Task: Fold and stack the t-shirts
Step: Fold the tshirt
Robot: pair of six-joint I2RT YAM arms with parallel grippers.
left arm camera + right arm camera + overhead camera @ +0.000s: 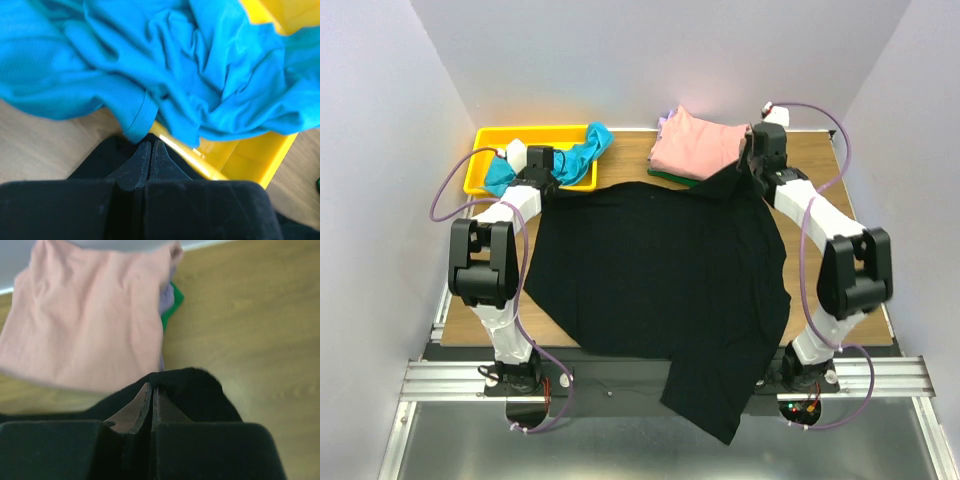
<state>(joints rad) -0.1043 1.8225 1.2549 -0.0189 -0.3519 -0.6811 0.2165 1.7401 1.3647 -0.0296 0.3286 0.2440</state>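
Both arms reach forward with elbows raised and wrists tipped down; the black t-shirt (655, 270) lies spread across the table (812, 150), one part hanging off the near edge; the left gripper (150, 146) pinches its far-left corner just beside the yellow bin (250, 160) under the teal t-shirt (150, 60); the right gripper (151, 388), fingers pressed together, nips the far-right corner near the salmon-pink t-shirt (90, 315).

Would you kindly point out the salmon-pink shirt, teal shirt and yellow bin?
salmon-pink shirt (698, 143): top view, folded top face.
teal shirt (165, 65): left wrist view, crumpled middle.
yellow bin (545, 130): top view, far rim.
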